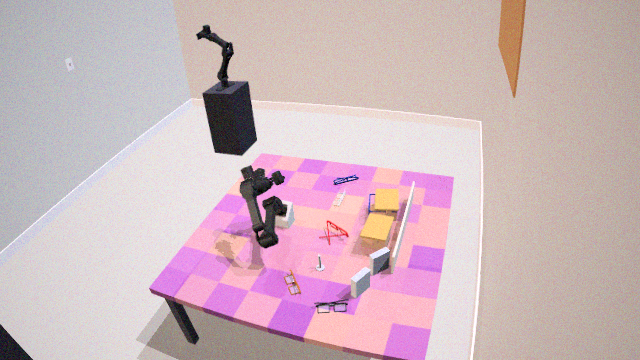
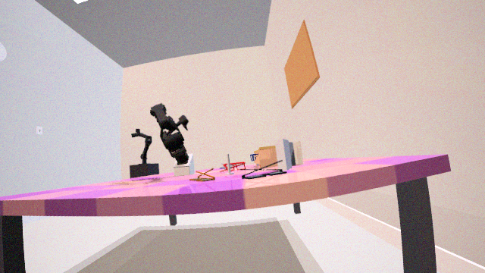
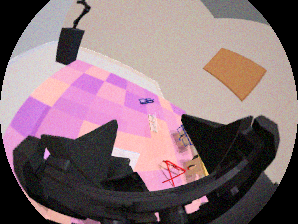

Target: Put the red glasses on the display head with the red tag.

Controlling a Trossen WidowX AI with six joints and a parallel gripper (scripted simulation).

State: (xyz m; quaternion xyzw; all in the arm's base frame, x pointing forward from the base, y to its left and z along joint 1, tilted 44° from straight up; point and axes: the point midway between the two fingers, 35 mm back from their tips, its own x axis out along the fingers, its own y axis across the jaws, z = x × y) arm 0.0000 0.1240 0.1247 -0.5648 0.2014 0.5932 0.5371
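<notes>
Red glasses (image 1: 334, 232) lie on the checkered table (image 1: 410, 305), near the two tan display heads (image 1: 378, 226) and well apart from the arm. Gripper (image 1: 276, 178) raised above the table's far-left area, fingers spread wide, holding nothing. Orange glasses (image 1: 292, 283) and black glasses (image 1: 331, 306) lie near the front edge.

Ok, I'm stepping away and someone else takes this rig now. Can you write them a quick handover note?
Gripper: open, holding nothing, raised above the table's back-left part.
Red glasses: lying on the table mid-way, untouched, in front of the two display heads.
Which head bears the red tag cannot be told; a blue mark shows by the farther one.
Done: nothing yet.
Left: grasp the red glasses, seat them straight on the red-tagged head, release, leave the other head alone.
</notes>
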